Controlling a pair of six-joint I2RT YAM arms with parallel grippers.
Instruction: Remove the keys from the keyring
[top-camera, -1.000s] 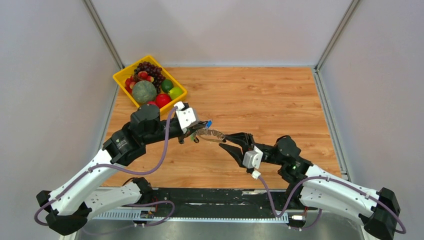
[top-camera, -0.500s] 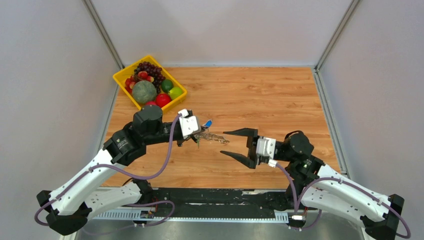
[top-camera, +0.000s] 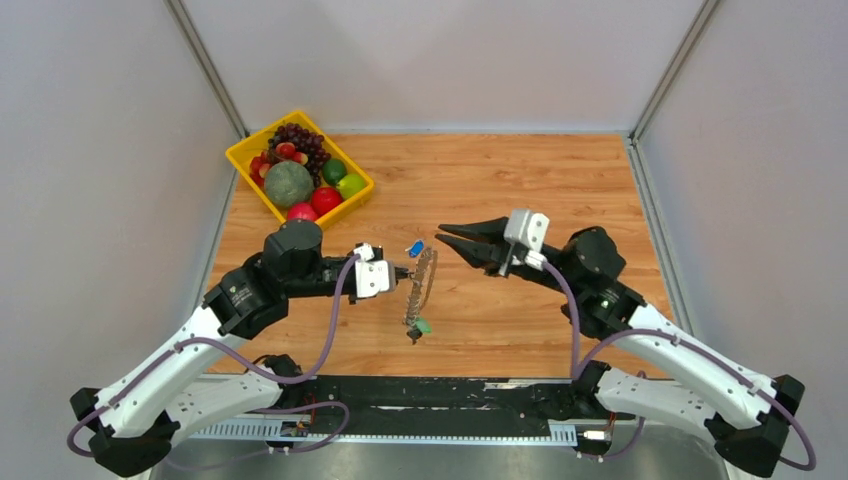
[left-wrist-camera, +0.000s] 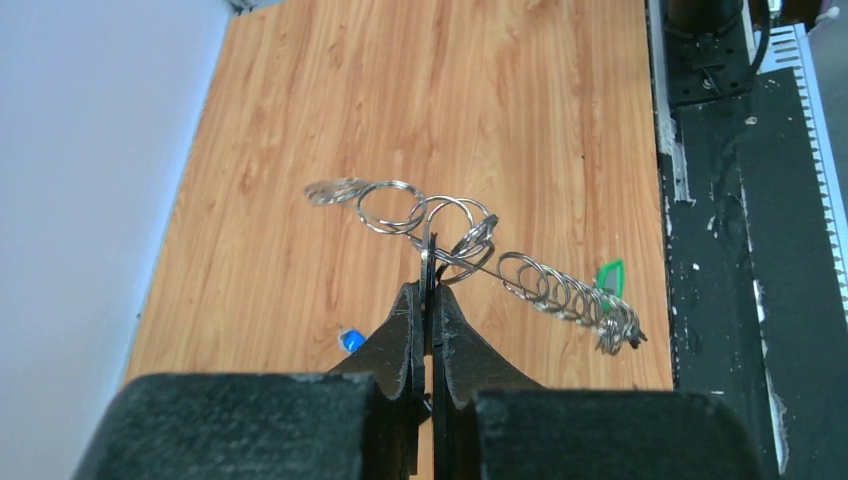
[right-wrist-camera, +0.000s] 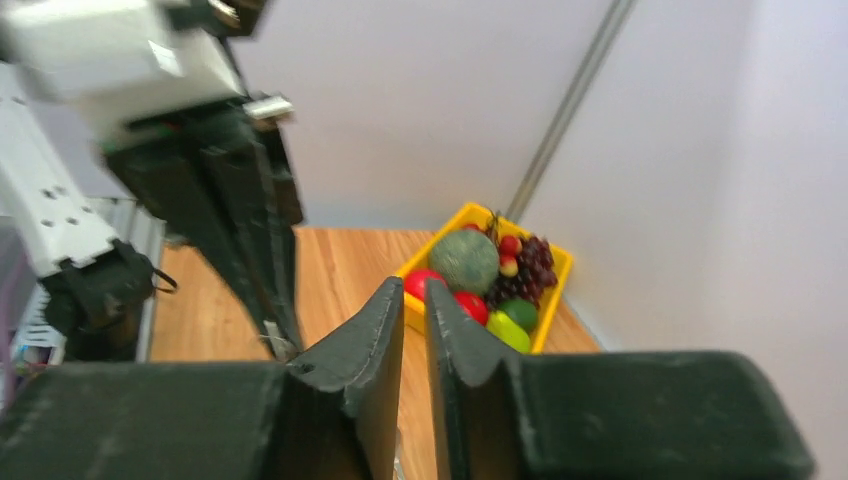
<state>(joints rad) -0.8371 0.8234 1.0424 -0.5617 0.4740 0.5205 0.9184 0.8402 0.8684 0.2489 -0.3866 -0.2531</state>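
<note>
My left gripper (top-camera: 398, 276) is shut on the keyring (top-camera: 421, 285), a thin wire loop held edge-on above the table. In the left wrist view the fingers (left-wrist-camera: 410, 320) pinch a thin metal edge, and the keys (left-wrist-camera: 560, 290) hang off the wire as a row of silver loops. A green tag (left-wrist-camera: 608, 277) sits at the row's far end and also shows in the top view (top-camera: 424, 325). A blue tag (top-camera: 414, 247) lies apart from the bunch on the table. My right gripper (top-camera: 445, 235) hovers just right of the bunch. Its jaws are almost together, with nothing between them (right-wrist-camera: 414, 285).
A yellow basket (top-camera: 243, 152) of fruit stands at the back left corner of the wooden table and also shows in the right wrist view (right-wrist-camera: 555, 290). Grey walls enclose the table on three sides. The black base rail (top-camera: 440, 395) runs along the near edge.
My right gripper has pulled away from the keyring, risen toward the back and closed its wide-open jaws. My left gripper has turned, so the bunch now hangs edge-on toward the near side.
</note>
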